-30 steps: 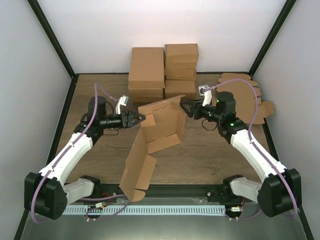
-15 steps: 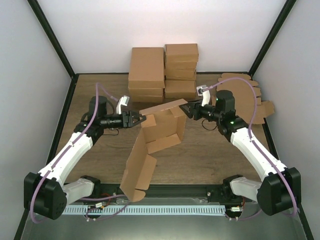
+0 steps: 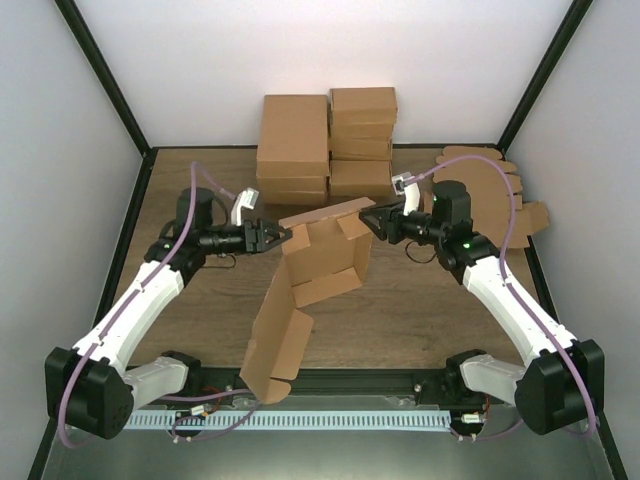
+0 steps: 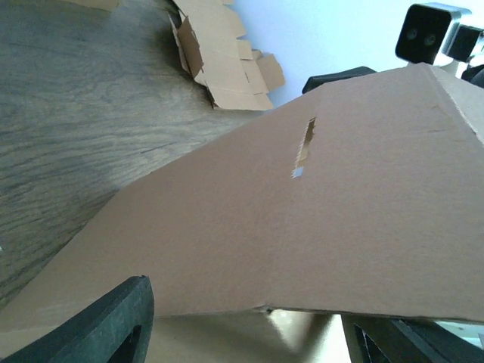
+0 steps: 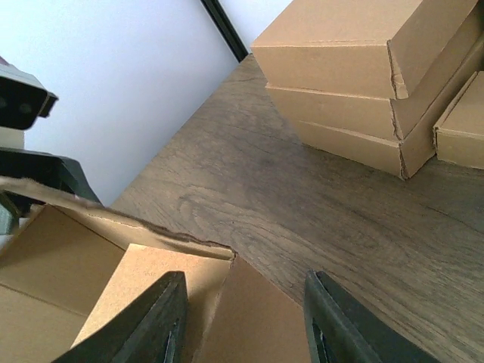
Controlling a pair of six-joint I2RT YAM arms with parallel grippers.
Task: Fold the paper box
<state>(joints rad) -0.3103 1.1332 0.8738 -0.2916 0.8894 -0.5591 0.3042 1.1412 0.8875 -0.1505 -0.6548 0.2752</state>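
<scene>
Wooden counter carries the paper box, half-raised at its middle, between our 2 tools. We see the left tool spread wide at the box's upper left edge. The right tool is spread around its upper right corner, with cardboard between the fingers but no visible pinch.

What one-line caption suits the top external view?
A half-folded paper box, flanked by the left gripper and right gripper; brown boxes stacked behind.
</scene>
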